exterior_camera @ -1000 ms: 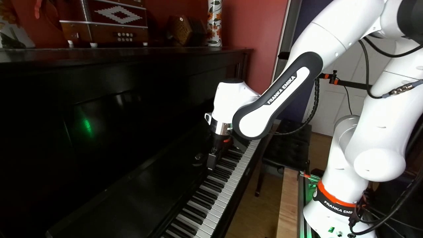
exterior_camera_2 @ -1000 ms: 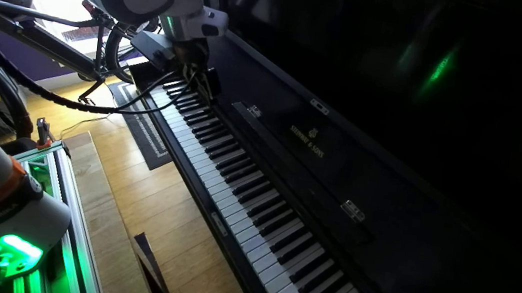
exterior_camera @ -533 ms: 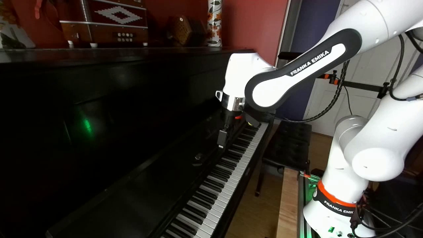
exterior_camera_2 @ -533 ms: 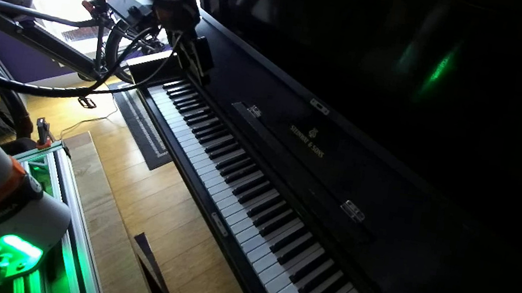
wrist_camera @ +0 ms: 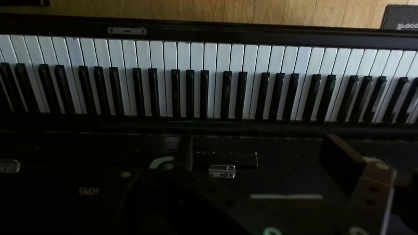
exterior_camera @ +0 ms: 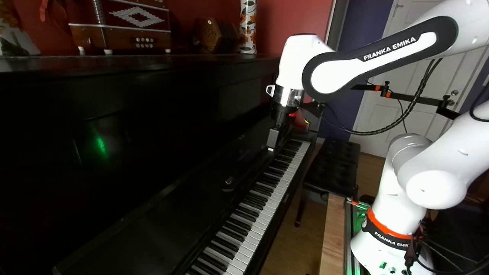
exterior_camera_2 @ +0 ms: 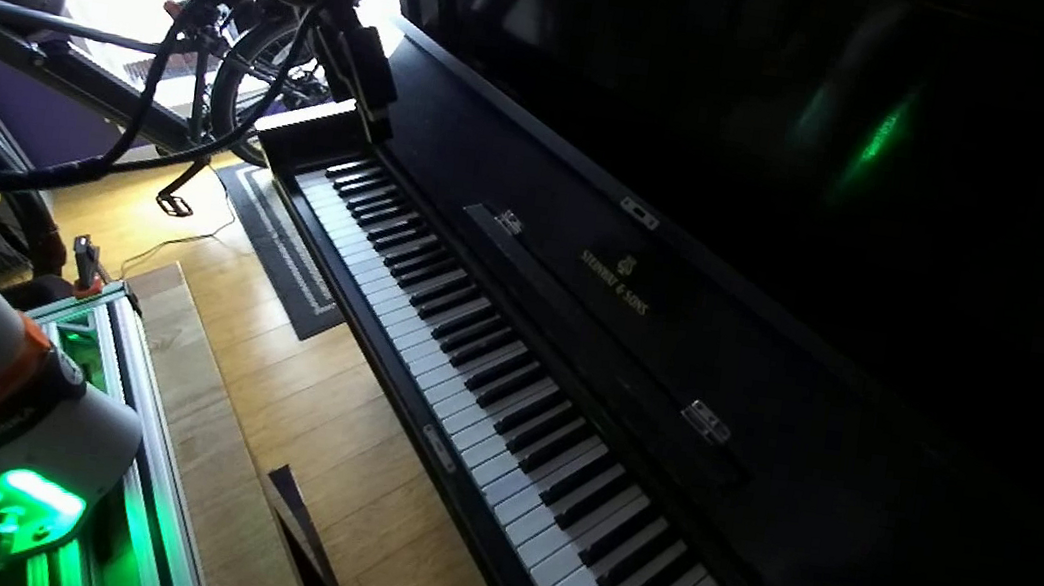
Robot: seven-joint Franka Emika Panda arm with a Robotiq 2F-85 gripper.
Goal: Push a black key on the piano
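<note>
The glossy black upright piano [exterior_camera: 153, 152] fills much of both exterior views [exterior_camera_2: 921, 406]. Its row of white keys and narrow black keys shows bare, and the black keys [wrist_camera: 226, 94] lie across the upper part of the wrist view. My gripper [exterior_camera: 272, 147] is raised above the far part of the keyboard, beside the dark fallboard. In another exterior view the gripper [exterior_camera_2: 372, 127] appears near the far end of the keys. In the wrist view the two fingers [wrist_camera: 259, 156] stand wide apart with nothing between them. They appear over the dark panel, apart from the keys.
An accordion [exterior_camera: 130, 30], a concertina [exterior_camera: 217, 34] and a flowered vase [exterior_camera: 248, 26] stand on the piano top. A black bench [exterior_camera: 334, 164] stands beyond the keyboard. A bicycle [exterior_camera_2: 76, 78] stands behind the arm. A wooden board [exterior_camera_2: 186, 390] lies beside the robot's base.
My gripper has risen from close over the keys and moved towards the far end of the keyboard. The arm has drawn up and back. The piano has not moved.
</note>
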